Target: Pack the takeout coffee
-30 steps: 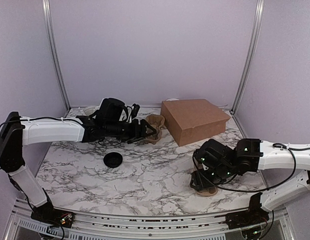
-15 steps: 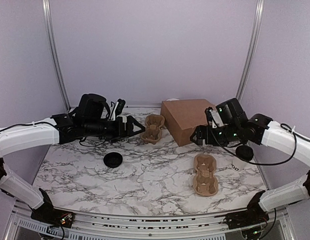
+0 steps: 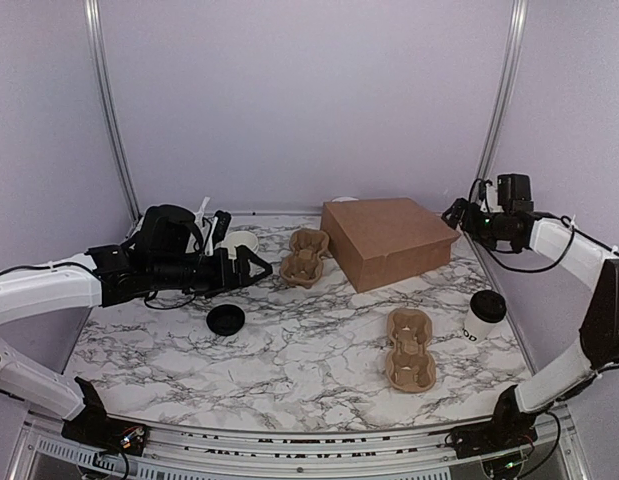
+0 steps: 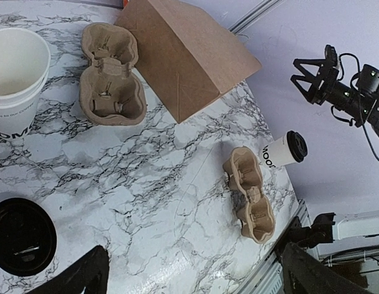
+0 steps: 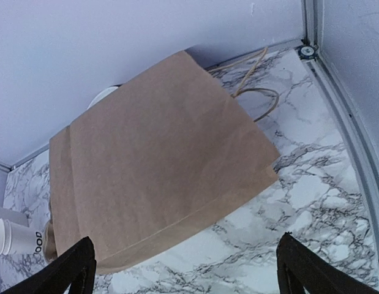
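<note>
Coffee (image 3: 484, 315): lidded, set upright on bench (image 3: 319, 370) near its right edge, just right of near carrier (image 3: 410, 348), well apart from both claws. Left claw (image 4: 194, 260): jaws spread wide, empty, held above left of bench beside open cup (image 3: 239, 243) and loose lid (image 3: 226, 320). Right claw (image 5: 186, 248): jaws spread wide, empty, raised at far right, beyond bag (image 3: 387, 238).
</note>
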{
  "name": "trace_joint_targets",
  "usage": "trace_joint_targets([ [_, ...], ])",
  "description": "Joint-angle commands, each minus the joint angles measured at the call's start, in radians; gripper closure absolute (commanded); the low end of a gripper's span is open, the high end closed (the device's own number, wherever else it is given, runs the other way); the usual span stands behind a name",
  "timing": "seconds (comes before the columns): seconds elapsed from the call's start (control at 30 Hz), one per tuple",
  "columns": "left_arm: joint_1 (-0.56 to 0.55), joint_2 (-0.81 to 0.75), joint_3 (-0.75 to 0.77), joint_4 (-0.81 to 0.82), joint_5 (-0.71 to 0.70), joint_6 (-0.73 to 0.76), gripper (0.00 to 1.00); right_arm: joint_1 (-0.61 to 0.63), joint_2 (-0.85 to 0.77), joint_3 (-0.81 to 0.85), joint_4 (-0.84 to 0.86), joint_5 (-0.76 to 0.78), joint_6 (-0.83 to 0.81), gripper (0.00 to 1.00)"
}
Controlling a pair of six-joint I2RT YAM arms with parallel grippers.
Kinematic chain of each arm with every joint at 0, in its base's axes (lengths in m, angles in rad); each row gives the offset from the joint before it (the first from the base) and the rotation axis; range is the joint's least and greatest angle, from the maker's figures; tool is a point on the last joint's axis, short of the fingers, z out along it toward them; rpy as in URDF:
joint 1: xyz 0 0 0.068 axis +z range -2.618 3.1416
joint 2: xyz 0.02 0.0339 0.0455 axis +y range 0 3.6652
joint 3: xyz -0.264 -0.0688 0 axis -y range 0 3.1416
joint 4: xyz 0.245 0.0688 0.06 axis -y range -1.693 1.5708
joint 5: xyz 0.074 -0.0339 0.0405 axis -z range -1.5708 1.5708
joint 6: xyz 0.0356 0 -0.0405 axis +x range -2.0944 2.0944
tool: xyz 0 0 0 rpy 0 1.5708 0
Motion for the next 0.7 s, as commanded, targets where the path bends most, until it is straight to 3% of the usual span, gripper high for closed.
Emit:
trace_joint_targets([
  [0.0, 0.006, -0.043, -0.019, 0.073, -0.013, -0.024, 0.01, -0.088, 0.133, 0.104, 0.137, -0.109, -0.027, 0.0],
  [0.33, 0.006, -0.099, -0.009, 0.007, -0.054, -0.002, 0.01, -0.176, 0.521, 0.436, 0.119, -0.273, -0.09, 0.05],
  [0.67, 0.006, -0.164, -0.009, -0.037, -0.086, -0.017, 0.01, -0.198, 0.792, 0.776, 0.0, -0.25, 0.01, 0.18],
])
